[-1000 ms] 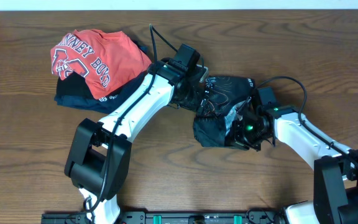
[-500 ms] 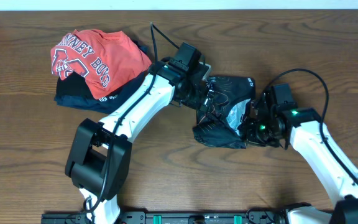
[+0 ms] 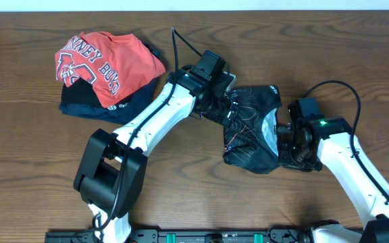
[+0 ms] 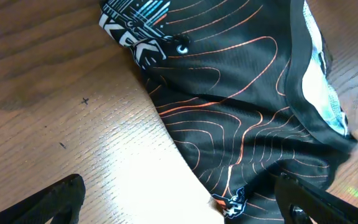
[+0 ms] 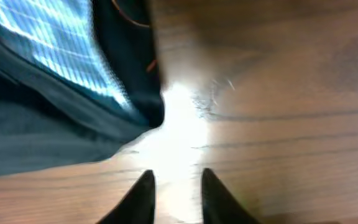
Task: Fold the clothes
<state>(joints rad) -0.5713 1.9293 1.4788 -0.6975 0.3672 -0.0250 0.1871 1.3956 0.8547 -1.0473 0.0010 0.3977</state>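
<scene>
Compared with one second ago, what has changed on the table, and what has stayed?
The right gripper let go of the black jersey and drew back rightward, open over the table. The jersey slid slightly towards the near edge. The left gripper stays open above it. The red T-shirt and navy garment did not move.

The left gripper [image 4: 179,186] hangs low over a brown wood-grain table [image 4: 48,93], its two dark fingers [image 4: 58,199] spread wide with nothing clamped between them. Ahead of the hand lies a crumpled black sports jersey with thin orange wavy contour lines [image 4: 241,93]. The cloth's curved edge runs from far ahead on the hand's left down into the gap between the fingers. White block lettering [image 4: 143,51] sits at the far end of that edge. A white mesh lining [image 4: 325,106] shows along the fold off to the hand's right. A small white logo [image 4: 232,204] lies just inside the right finger, which hovers over the fabric; the left finger is over bare, glare-lit wood.
</scene>
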